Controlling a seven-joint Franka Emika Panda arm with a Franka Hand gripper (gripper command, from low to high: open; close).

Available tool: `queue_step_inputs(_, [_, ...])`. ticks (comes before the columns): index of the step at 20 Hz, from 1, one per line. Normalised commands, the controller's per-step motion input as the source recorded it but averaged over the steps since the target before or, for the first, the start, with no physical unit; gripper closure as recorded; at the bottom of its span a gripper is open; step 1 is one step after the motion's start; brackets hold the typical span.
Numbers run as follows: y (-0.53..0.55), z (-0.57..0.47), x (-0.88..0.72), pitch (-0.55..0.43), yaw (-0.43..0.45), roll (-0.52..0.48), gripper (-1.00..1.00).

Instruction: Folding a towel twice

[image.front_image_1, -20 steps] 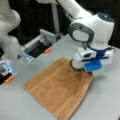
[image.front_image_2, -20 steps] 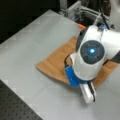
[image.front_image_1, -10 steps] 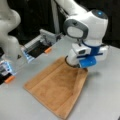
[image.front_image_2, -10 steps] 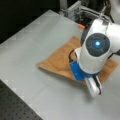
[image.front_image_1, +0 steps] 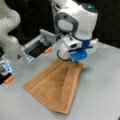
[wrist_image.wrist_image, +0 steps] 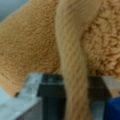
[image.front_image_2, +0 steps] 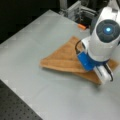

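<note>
The orange-brown towel [image.front_image_1: 52,85] lies on the grey table [image.front_image_1: 100,90] with its right-hand part doubled over into a long slanted flap. In a front view it shows as a wedge [image.front_image_2: 62,60] pointing left. My gripper [image.front_image_1: 71,61] is at the towel's far corner, low over the table, and is shut on a twisted strip of towel. That strip of towel [wrist_image.wrist_image: 72,62] runs down between the two dark fingers [wrist_image.wrist_image: 51,92] in the wrist view. In a front view the white and blue hand [image.front_image_2: 100,50] hides the fingertips.
A metal frame [image.front_image_1: 37,46] with orange tabs stands beyond the towel, also seen at a front view's top [image.front_image_2: 77,10]. A second white arm [image.front_image_1: 10,37] stands at a front view's left. A dark perforated board [image.front_image_2: 17,105] borders the table at a front view's bottom left.
My gripper has moved left and toward the frame in a front view, holding the towel's corner. The doubled-over flap has been drawn further across the cloth.
</note>
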Motion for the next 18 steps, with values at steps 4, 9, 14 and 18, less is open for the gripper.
queue_step_inputs(4, [-0.11, -0.02, -0.51, -0.017, 0.059, 0.099, 1.0])
queue_step_inputs(9, [-0.06, -0.09, -0.49, -0.055, 0.017, 0.123, 1.0])
queue_step_inputs(14, [0.01, -0.12, -0.37, -0.143, -0.047, 0.137, 1.0])
queue_step_inputs(18, [0.04, -0.09, -0.35, -0.187, -0.159, 0.146, 1.0])
